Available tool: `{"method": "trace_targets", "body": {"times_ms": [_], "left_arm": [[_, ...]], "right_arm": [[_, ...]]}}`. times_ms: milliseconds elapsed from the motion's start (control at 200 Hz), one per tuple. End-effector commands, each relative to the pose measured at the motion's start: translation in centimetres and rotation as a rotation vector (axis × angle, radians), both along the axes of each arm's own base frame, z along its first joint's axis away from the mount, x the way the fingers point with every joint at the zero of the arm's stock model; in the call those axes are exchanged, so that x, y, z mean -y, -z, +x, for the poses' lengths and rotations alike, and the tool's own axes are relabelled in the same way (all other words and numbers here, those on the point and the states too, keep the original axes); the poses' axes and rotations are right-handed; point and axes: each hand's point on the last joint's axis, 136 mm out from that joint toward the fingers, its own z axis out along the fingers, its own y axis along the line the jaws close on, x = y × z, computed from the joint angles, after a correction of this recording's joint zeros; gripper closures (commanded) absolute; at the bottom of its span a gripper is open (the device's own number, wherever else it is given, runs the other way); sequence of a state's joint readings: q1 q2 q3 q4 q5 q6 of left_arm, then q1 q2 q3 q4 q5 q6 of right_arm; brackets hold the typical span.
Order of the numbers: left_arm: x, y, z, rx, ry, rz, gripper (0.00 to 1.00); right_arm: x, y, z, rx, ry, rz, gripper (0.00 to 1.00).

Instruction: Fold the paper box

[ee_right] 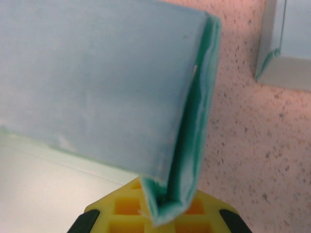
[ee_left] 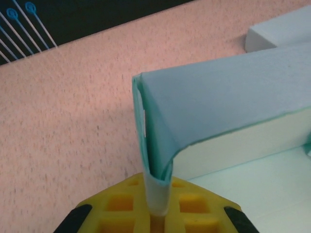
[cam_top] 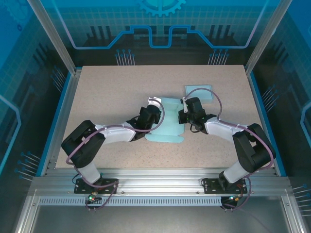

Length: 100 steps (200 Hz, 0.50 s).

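Box: we see the pale teal paper box (cam_top: pixel 167 127) held up mid-table between the two arms, part-formed.
Where it sits: above the speckled beige tabletop (cam_top: pixel 107 97), its flat panels held up off the surface, and one rounded flap spread toward the near edge.
Done so far: in both wrist views a side wall stands upright off the pale base panel, and its end is doubled over into a narrow fold. We judge the wall-raising step is underway.
Left to do: we judge that the flat near flap has not yet been lifted and the shape is not closed into a finished box. We cannot tell whether the two wrist views show the same wall.
Left gripper: the left gripper (ee_left: pixel 158 216) has its yellow pads pressed together on the folded wall end, pinching the paper.
Right gripper: the right gripper (ee_right: pixel 167 213) likewise clamps a folded wall end between its yellow pads.
Count, boxes: one in hand, plus one second pale teal rectangular paper piece (cam_top: pixel 199 92) lying apart toward the far right of the table.
Count, arms: two, each with one gripper, both on the box.
Count, flat flaps: one that we can make out from above.
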State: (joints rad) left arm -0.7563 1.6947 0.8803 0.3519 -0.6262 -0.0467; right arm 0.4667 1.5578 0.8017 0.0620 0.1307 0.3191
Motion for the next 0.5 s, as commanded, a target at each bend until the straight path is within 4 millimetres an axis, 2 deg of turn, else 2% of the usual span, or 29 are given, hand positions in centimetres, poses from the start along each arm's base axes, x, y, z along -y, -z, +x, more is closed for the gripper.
{"method": "trace_targets", "body": {"times_ms": [0, 75, 100, 280, 390, 495], "left_arm": [[1.5, -0.8, -2.9, -0.111, 0.013, -0.098, 1.00], [1.2, -0.2, -4.8, -0.203, -0.006, -0.107, 1.00], [1.2, -0.2, -5.3, -0.228, -0.007, -0.109, 1.00], [0.7, 0.8, -8.6, -0.380, -0.038, -0.089, 1.00], [0.6, 2.6, -10.5, -0.476, -0.040, -0.091, 1.00], [0.4, 4.5, -12.1, -0.563, -0.036, -0.111, 1.00]], "right_arm": [[-0.4, -1.1, -0.9, -0.043, 0.006, -0.005, 1.00], [0.1, -0.8, -2.7, -0.129, 0.034, -0.028, 1.00], [0.0, -1.8, -2.7, -0.137, 0.047, -0.020, 1.00], [0.4, -2.4, -7.4, -0.294, 0.075, -0.082, 1.00], [0.8, -2.5, -9.5, -0.321, 0.071, -0.153, 1.00], [2.0, -2.0, -10.9, -0.345, 0.092, -0.248, 0.99]]}}
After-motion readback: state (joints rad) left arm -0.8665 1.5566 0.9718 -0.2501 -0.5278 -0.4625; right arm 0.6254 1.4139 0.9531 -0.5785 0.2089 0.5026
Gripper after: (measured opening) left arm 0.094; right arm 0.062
